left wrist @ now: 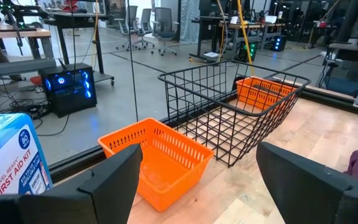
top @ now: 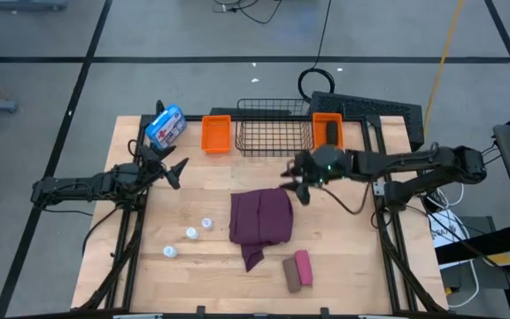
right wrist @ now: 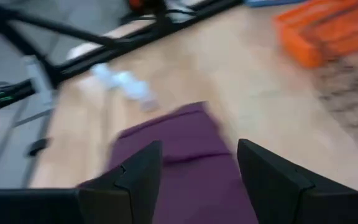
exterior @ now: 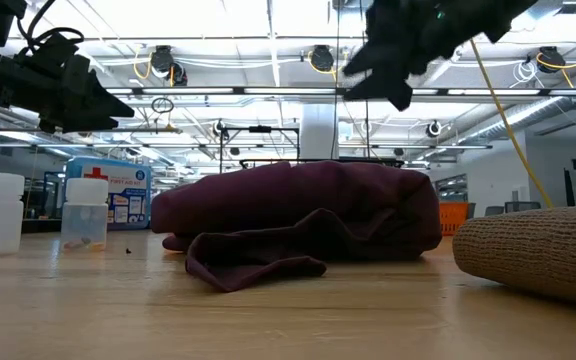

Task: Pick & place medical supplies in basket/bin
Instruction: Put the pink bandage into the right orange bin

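The maroon folded cloth (top: 261, 219) lies flat at the table's middle; it also shows in the low view (exterior: 298, 215). My right gripper (top: 294, 182) hovers open just off the cloth's far right corner, above it (right wrist: 194, 165), touching nothing. Three white vials (top: 191, 233) stand to the left of the cloth. A brown roll (top: 291, 275) and a pink roll (top: 304, 266) lie near the front edge. A black roll (top: 333, 133) lies in the right orange bin (top: 326, 118). My left gripper (top: 172, 165) is open and empty at the left, facing the left orange bin (left wrist: 157, 158).
The black wire basket (top: 275, 133) stands at the far edge between the two orange bins. A blue-and-white first-aid pouch (top: 165, 126) lies at the far left. Bare wood lies between the cloth and the basket.
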Tool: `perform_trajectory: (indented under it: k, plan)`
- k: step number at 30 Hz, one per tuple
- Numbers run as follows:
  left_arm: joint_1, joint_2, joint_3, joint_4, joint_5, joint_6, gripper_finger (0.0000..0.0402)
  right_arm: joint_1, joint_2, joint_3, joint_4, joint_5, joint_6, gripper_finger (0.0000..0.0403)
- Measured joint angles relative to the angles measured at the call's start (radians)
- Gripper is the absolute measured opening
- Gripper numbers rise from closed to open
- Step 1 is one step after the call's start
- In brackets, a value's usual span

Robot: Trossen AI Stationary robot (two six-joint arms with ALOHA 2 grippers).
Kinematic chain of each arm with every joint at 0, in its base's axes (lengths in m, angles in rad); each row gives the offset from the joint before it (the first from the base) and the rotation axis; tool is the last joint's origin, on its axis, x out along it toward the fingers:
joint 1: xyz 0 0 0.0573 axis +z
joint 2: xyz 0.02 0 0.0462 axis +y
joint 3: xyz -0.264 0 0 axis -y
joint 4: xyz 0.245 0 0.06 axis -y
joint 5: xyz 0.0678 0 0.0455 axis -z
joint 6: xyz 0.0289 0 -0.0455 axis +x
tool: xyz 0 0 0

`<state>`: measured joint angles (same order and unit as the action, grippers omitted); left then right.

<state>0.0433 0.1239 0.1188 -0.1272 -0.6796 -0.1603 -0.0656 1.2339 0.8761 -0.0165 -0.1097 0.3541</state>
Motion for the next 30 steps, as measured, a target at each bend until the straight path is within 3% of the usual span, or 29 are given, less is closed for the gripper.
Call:
perform_trajectory:
  k: [14, 23, 30]
  plan:
    - [0.0, 0.0, 0.0, 0.0, 0.0, 0.0, 0.0324, 0.416, 0.001, -0.002, 0.258, 0.015, 0.056, 0.0196]
    - [0.0, 0.0, 0.0, 0.0, 0.0, 0.0, 0.0324, 0.661, 0.096, -0.15, 0.786, 0.176, 0.035, 0.0196]
    - [0.0, 0.0, 0.0, 0.0, 0.0, 0.0, 0.0324, 0.803, 0.333, -0.114, 1.07, 0.241, -0.175, 0.0196]
